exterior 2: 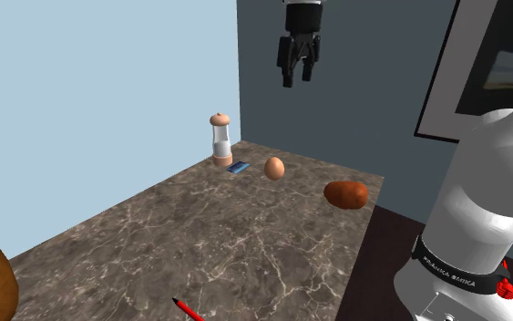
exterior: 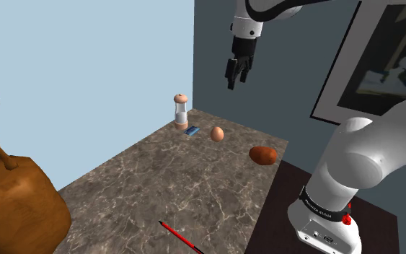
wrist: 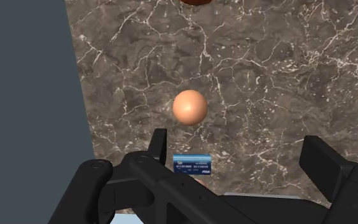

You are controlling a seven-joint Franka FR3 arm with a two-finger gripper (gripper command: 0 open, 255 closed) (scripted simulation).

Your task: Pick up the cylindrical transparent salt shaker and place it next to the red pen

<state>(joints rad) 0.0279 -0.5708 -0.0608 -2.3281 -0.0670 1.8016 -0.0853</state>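
The salt shaker (exterior: 181, 112) stands up straight at the far end of the marble table (exterior: 158, 195), close to the light blue wall (exterior: 86, 65). It has a see-through middle with white stuff inside and a peach top and bottom. A small blue card (exterior: 192, 130) lies flat just beside it. Near the card sits a tan egg (exterior: 217, 133), and farther along, toward the shoulder view's right, lies a brown-red lump (exterior: 263, 155) by the table's edge. The red pen (exterior: 179, 237) lies at the near end of the table, well apart from the salt shaker. The black gripper (exterior: 236, 72) hangs high in the air above the far end of the table, pointing down, with nothing in it. In the wrist view its two fingers (wrist: 160, 146) stand wide apart, and the egg and the blue card show on the table below them. The dark grey wall (exterior: 280, 86) is behind the arm, with a framed picture (exterior: 381, 65) hanging on it. A brown wooden thing (exterior: 14, 202) stands at the shoulder view's lower left. In the second exterior view the salt shaker, blue card, egg and lump sit in the same row, and the pen's tip peeks in at the bottom edge.
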